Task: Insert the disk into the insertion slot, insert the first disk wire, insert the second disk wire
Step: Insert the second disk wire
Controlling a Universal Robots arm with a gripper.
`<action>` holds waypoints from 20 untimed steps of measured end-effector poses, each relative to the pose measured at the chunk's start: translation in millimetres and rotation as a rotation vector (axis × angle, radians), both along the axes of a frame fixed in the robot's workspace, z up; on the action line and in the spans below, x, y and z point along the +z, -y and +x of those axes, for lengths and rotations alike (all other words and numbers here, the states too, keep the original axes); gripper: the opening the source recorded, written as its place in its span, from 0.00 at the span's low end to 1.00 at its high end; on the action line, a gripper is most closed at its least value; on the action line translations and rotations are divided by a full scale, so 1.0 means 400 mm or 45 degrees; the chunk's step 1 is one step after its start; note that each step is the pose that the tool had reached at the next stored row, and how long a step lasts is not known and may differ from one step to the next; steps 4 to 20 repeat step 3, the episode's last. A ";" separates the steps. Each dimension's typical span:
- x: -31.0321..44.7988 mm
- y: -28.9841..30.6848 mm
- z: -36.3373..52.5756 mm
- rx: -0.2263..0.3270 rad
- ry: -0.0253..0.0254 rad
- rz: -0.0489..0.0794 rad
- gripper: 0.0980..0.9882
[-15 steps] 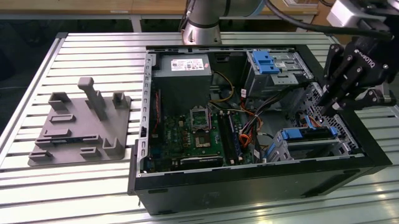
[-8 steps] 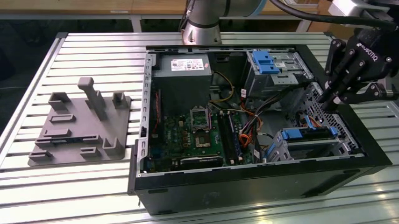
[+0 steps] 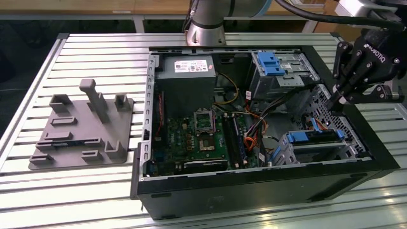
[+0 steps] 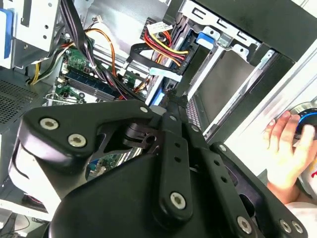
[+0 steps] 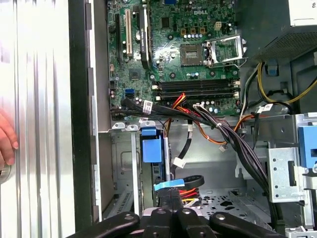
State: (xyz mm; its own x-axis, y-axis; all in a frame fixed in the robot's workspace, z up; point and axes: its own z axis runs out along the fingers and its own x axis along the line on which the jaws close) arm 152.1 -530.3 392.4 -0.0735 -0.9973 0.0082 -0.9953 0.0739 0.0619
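Disk [image 3: 316, 137]: seated in insertion slot [image 3: 346, 145], 4 o'clock in case. Gripper [image 5: 171, 198]: fingers pinched together at wire plug [image 5: 170, 184], aligned for disk connector.

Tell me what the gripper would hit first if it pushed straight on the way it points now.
Most likely the blue plug of the second disk wire, sitting right at the gripper fingertips in the first wrist view. Beyond it lies the disk in its blue carrier, seated in the insertion slot. Depth is unclear, so contact may already exist.
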 end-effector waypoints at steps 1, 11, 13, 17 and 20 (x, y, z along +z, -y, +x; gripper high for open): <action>0.000 0.000 0.000 0.000 0.0001 0.000 0.01; 0.000 0.000 0.000 0.000 0.0003 0.000 0.01; 0.000 0.000 0.000 0.000 0.0003 0.000 0.01; 0.000 0.000 0.000 0.000 0.0003 0.000 0.01; 0.000 0.000 0.000 0.000 0.0003 0.000 0.01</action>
